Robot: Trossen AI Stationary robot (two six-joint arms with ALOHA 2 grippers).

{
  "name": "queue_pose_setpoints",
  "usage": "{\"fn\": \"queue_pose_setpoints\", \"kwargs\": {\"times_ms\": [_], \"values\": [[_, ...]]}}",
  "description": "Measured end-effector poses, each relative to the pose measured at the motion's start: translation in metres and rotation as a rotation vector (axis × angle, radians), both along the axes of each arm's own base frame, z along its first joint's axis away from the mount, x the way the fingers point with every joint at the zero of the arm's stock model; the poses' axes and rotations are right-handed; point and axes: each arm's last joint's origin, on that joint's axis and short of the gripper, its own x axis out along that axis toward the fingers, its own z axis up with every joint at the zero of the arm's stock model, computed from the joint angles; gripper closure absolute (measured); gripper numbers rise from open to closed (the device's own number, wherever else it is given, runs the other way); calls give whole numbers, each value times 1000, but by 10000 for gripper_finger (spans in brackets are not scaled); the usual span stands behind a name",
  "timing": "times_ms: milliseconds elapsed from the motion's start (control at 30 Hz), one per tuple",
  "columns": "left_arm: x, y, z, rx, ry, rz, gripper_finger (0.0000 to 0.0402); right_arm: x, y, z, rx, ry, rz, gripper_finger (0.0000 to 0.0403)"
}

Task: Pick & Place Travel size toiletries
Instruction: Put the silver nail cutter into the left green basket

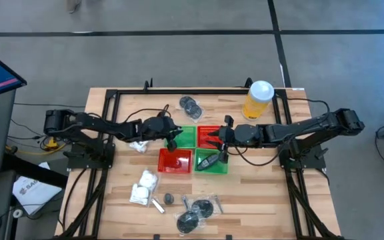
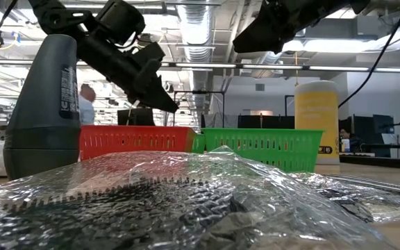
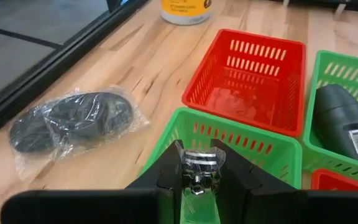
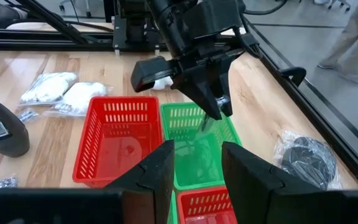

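Note:
My left gripper [image 3: 197,186] hangs over the far green basket [image 3: 229,140] of four mesh baskets, shut on a small silvery tube [image 3: 197,167]. It also shows in the high view as my left gripper [image 1: 174,140]. My right gripper [image 4: 194,171] stands open with nothing between its fingers, above the baskets' right side [image 1: 220,141]. White puffy packets [image 1: 144,187] lie on the table at the near left. Dark discs in clear wrap [image 1: 191,105] lie behind the baskets, and more wrapped discs [image 1: 195,215] lie near the front edge. My left gripper pinches the silvery tube by its ridged end [image 3: 197,163] between its two fingers. The fingers [image 4: 213,93] slant down from the table's left side. The tube is lifted clear and hangs below them [image 4: 206,123] over the green basket.
A dark bottle [image 3: 347,124] lies in the near right green basket. Another dark bottle [image 2: 44,104] stands on the table near the front. The tall yellow cup [image 1: 259,99] stands at the far right. Two red baskets [image 1: 175,160] [image 1: 209,133] complete the block.

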Motion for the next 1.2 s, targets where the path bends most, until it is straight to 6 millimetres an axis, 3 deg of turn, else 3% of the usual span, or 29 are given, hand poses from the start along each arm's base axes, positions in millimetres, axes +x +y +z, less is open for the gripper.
{"fn": "queue_pose_setpoints", "kwargs": {"times_ms": [567,1033,1200], "values": [[0,-2,-1,-13,9,-25,308,0,0,0,0,1,0,280],[0,-1,-1,-10,10,-20,246,-1,0,-2,-2,25,1,280],[1,-5,-1,-72,-3,-129,246,-1,2,-2,0,27,9,280]]}}
